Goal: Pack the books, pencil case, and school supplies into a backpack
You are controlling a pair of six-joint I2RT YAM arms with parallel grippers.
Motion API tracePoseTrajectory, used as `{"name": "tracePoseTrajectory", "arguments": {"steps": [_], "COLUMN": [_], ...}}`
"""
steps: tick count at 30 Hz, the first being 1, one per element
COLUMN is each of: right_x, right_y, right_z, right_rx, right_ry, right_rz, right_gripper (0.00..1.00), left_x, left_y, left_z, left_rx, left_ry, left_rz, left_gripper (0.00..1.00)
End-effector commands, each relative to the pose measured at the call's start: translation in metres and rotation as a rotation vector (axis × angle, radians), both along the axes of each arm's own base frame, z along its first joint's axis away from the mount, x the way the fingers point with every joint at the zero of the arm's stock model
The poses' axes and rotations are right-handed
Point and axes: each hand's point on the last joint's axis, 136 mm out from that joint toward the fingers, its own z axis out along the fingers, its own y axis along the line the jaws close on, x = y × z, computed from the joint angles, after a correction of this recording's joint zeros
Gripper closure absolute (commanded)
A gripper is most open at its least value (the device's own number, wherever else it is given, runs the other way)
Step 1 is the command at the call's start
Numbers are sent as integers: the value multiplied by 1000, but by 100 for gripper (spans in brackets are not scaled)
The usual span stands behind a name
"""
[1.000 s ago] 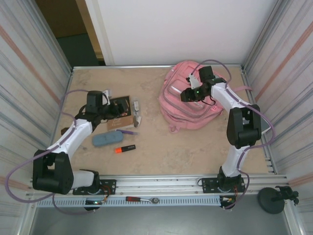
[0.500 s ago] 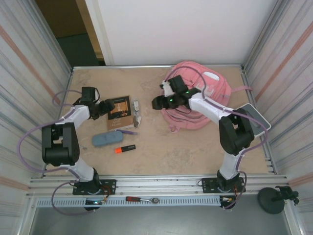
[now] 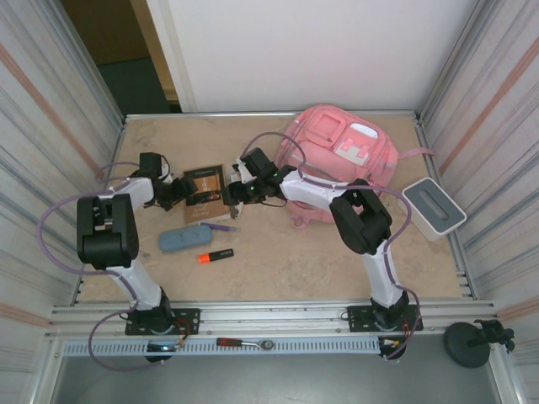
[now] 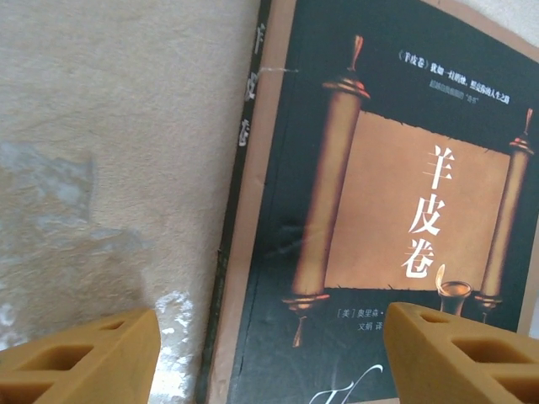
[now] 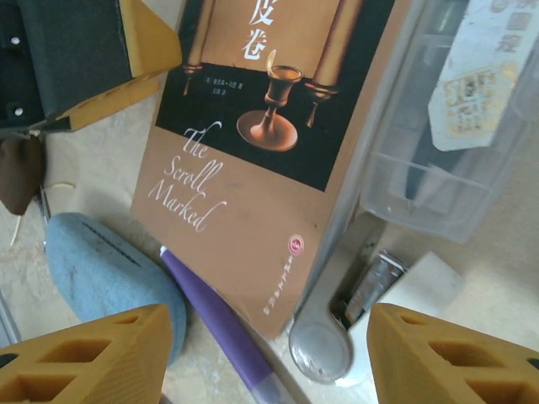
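Note:
The tan book [image 3: 206, 192] with its dark scroll cover [image 4: 379, 194] lies flat on the table. My left gripper [image 3: 173, 192] is open at the book's left edge, the spine [image 4: 240, 252] running between its fingers. My right gripper [image 3: 238, 192] is open low over the book's right corner [image 5: 244, 210], above the purple pen [image 5: 219, 328] and a white eraser-like piece [image 5: 421, 286]. The blue-grey pencil case [image 3: 184, 239] and the orange-and-black marker [image 3: 216, 255] lie in front of the book. The pink backpack [image 3: 341, 164] sits at the back right. The red comic is out of view.
A grey-white box [image 3: 433, 207] rests right of the backpack. A clear plastic case [image 5: 455, 126] and a metal clip-like piece [image 5: 328, 337] lie against the book's right edge. Corrugated walls close in both sides.
My right arm has swung left from the backpack to the book's right edge. My left gripper has drawn back off the book to its left edge.

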Motion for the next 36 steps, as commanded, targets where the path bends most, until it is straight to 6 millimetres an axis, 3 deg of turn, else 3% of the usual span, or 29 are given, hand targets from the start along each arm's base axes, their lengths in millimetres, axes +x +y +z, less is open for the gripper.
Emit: {"name": "tracePoseTrajectory", "arguments": {"steps": [1, 16, 22, 26, 31, 34, 36], "right_x": [7, -10, -13, -10, -3, 1, 1], "right_y": [12, 38, 35, 15, -27, -48, -50], "right_z": [10, -11, -24, -30, -33, -28, -17], "right_rx": [43, 50, 16, -40, -123, -146, -129], "right_ry": [3, 70, 101, 105, 99, 88, 69], "right_rz": [-12, 47, 45, 19, -43, -67, -67], "right_gripper": [40, 44, 46, 46, 48, 48, 48], "left_x": [2, -1, -2, -2, -2, -2, -2], "left_y": [-11, -11, -11, -11, -11, -11, -11], "left_z": [5, 2, 1, 1, 2, 2, 2], "left_rx": [-48, -44, -41, -37, -35, -34, -33], "left_ry": [-22, -25, -22, -21, -23, -24, -24], "left_rz": [-53, -57, -63, -64, -66, -66, -68], "left_gripper": [32, 31, 30, 30, 30, 30, 29]}}
